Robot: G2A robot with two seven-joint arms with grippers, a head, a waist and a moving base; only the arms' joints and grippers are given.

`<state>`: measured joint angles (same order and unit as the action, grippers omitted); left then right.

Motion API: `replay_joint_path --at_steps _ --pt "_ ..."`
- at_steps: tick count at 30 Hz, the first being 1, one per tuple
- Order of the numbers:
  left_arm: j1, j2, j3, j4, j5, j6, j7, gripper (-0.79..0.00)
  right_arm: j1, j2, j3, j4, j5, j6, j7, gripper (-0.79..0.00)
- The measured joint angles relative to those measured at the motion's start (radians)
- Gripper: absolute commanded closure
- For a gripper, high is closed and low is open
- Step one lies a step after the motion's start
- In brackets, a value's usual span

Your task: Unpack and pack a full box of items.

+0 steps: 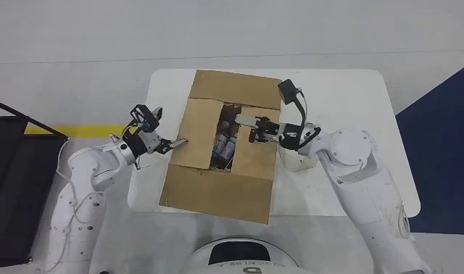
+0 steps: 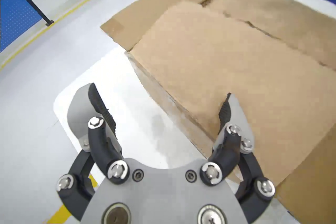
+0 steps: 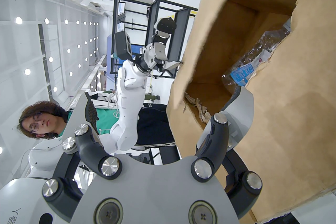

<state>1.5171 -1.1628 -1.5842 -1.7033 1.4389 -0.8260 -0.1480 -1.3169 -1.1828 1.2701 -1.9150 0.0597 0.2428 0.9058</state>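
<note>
Matt cardboard box (image 1: 217,193), seemingly clear plastic bottles (image 3: 252,59).

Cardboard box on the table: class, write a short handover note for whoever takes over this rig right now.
Left gripper: fingers open, at the outer edge of the box's left flap, holding nothing.
Right gripper: fingers open, over the right flap, holding nothing.
The box sits on the white table. Its far and near flaps lie out flat, and the side flaps partly cover the opening. The bottles are inside.
Done: box partly opened.
Left: spread the side flaps, take the bottles out, repack.
</note>
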Motion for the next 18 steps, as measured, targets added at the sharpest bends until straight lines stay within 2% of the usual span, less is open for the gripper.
replay_joint_path --at_steps 2,6,15,16,18 --pt "0.004 0.000 0.018 -0.012 0.029 0.033 0.002 -0.785 0.000 0.000 0.000 0.000 0.000 0.000 0.000 -0.785" --pt "0.003 -0.001 0.024 -0.027 -0.015 0.068 -0.006 -0.785 0.000 0.000 0.000 0.000 0.000 0.000 0.000 -0.785" --pt "0.011 0.000 0.025 -0.085 -0.074 0.171 -0.093 -0.785 -0.004 -0.001 0.005 0.004 0.005 -0.003 -0.005 -0.785" --pt "0.013 0.000 0.026 -0.089 -0.076 0.178 -0.094 -0.785 -0.013 -0.003 0.022 0.014 0.021 -0.008 -0.022 -0.785" --pt "0.017 0.000 0.030 -0.091 -0.083 0.182 -0.094 -0.785 -0.050 -0.007 0.102 0.042 0.090 -0.009 -0.133 -0.785"
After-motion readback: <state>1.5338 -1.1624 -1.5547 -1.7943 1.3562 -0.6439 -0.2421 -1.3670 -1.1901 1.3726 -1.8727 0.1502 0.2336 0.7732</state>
